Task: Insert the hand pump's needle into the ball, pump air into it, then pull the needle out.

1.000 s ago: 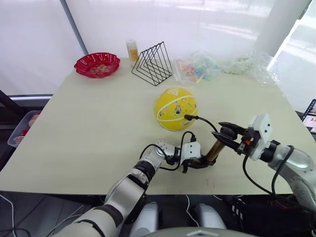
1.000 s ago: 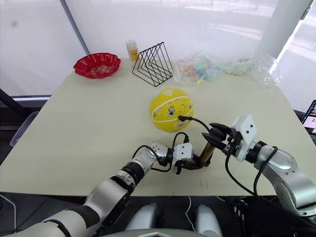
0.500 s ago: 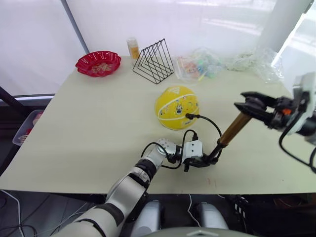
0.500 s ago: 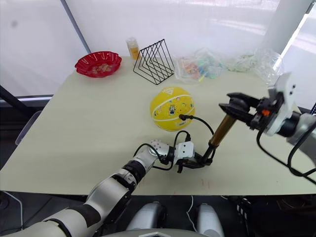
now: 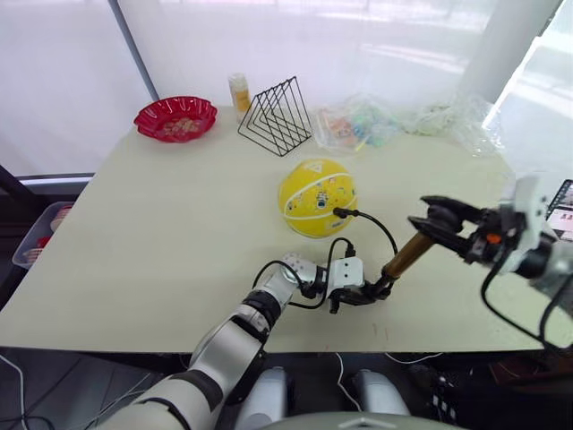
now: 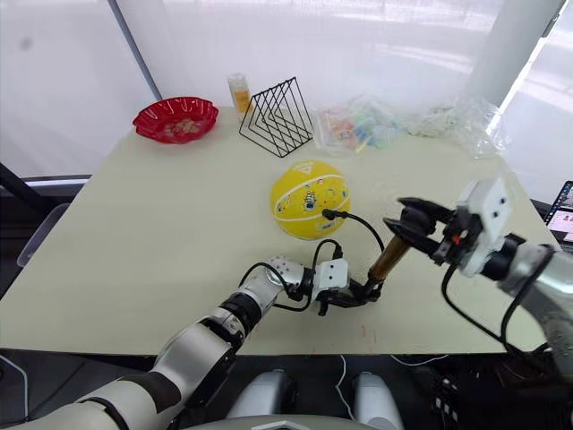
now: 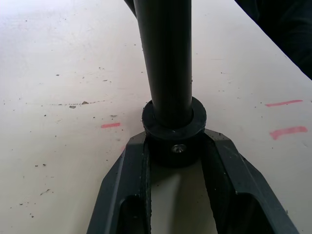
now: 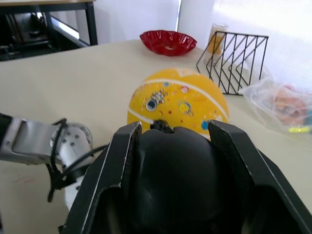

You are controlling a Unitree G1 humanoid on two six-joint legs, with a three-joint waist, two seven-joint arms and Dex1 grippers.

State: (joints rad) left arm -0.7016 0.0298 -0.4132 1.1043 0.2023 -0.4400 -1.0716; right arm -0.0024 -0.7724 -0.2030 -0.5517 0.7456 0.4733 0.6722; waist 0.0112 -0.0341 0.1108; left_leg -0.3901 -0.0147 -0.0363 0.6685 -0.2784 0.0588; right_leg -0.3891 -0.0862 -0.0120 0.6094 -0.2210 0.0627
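Leaning from its base near the desk's front edge up and to the right, the pump (image 5: 405,256) has its long axis tilted, brass barrel extended toward the black knob. The left end effector (image 7: 174,146) clamps the black base collar against the desk; the right end effector (image 5: 436,226) is closed around the knob. A thin black hose (image 5: 374,221) arcs from the base to the needle fitting (image 5: 340,212), stuck in the near right side of the yellow ball (image 5: 317,197), which sits mid-desk. Small prints on the ball are unreadable. Farther off stand a wire rack (image 5: 276,116), a red bowl (image 5: 175,117) and plastic bags (image 5: 363,124). The desk (image 5: 161,224) is pale, with white curtains behind.
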